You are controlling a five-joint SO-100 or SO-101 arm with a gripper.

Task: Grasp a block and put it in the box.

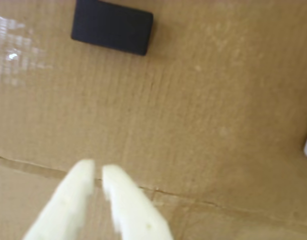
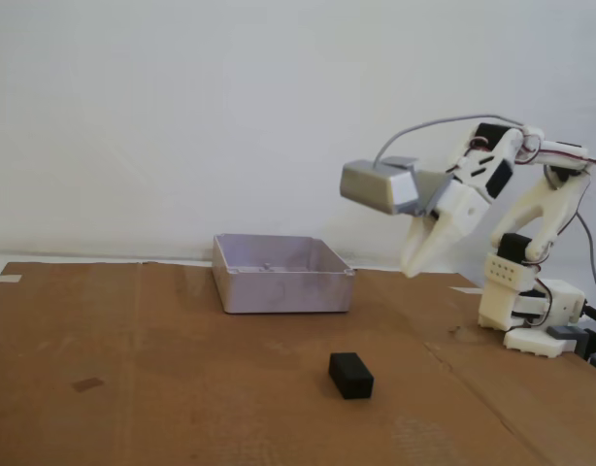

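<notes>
The small matte black block (image 2: 350,375) lies on the cardboard near the front middle in the fixed view; the wrist view shows the block (image 1: 112,26) at the top left. The box (image 2: 279,271), a shallow pale lilac-grey tray, stands behind it to the left and looks empty. My white gripper (image 2: 411,269) hangs in the air to the right of the box, well above and behind the block. In the wrist view the gripper (image 1: 97,172) rises from the bottom edge, its fingertips almost touching, with nothing between them.
A grey camera module (image 2: 379,185) rides on the wrist. The arm's white base (image 2: 531,316) stands at the right on the brown cardboard sheet (image 2: 133,388), which has a seam running across it. A white wall rises behind.
</notes>
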